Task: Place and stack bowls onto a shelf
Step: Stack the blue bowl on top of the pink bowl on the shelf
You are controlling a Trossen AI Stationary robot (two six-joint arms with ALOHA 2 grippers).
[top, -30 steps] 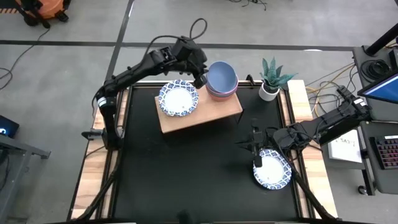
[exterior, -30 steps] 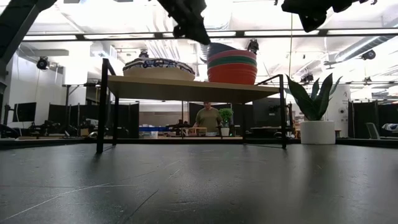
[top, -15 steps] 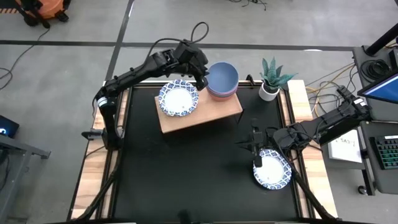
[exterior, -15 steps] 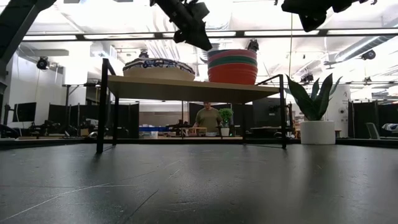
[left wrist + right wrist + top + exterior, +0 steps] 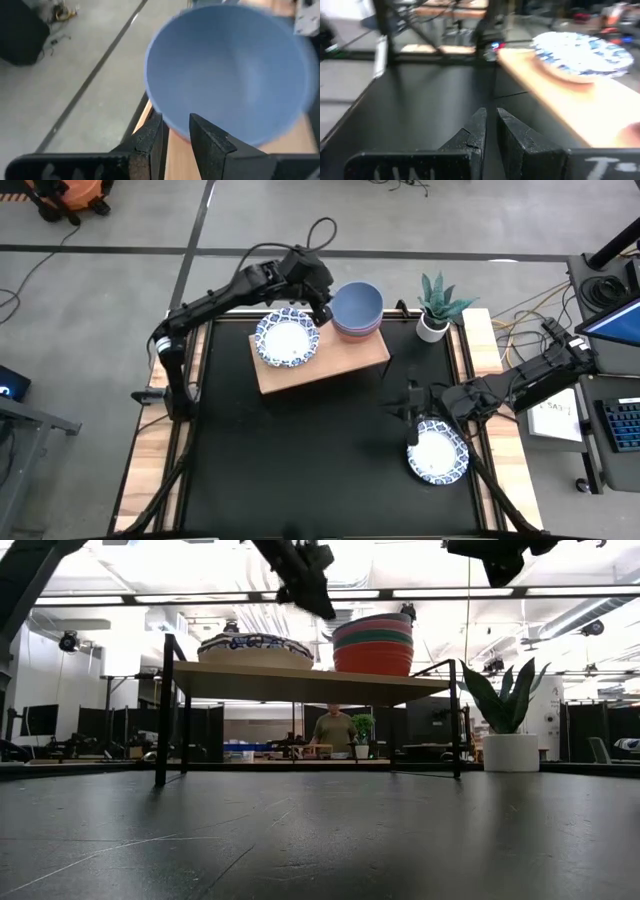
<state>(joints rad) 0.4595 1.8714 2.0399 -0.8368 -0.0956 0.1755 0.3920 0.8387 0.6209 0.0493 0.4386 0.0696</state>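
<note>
Your low view cuts both arms off at the top, and you can't count the patterned bowls in the left pile (image 5: 255,648) from there; it reads as one low mound on the shelf (image 5: 310,683). From above, that pile sits on the shelf's left end, and the coloured stack (image 5: 356,310) stands on the right end with the blue-grey bowl (image 5: 227,70) on top and pink, green and red rims showing beneath in the low view. One more patterned bowl (image 5: 437,452) lies on the black surface (image 5: 300,460) near its right edge, well apart from the shelf. A potted plant (image 5: 436,305) stands just beyond the shelf's right end. Your left hand (image 5: 322,308) hovers between the two piles, beside the blue-grey bowl's rim; its fingers (image 5: 150,142) are nearly closed and seem to hold nothing, though the bowl's edge is blurred. Your right hand (image 5: 411,415) hangs high over the black surface, off the lone bowl's back-left edge, fingers close together, empty.
</note>
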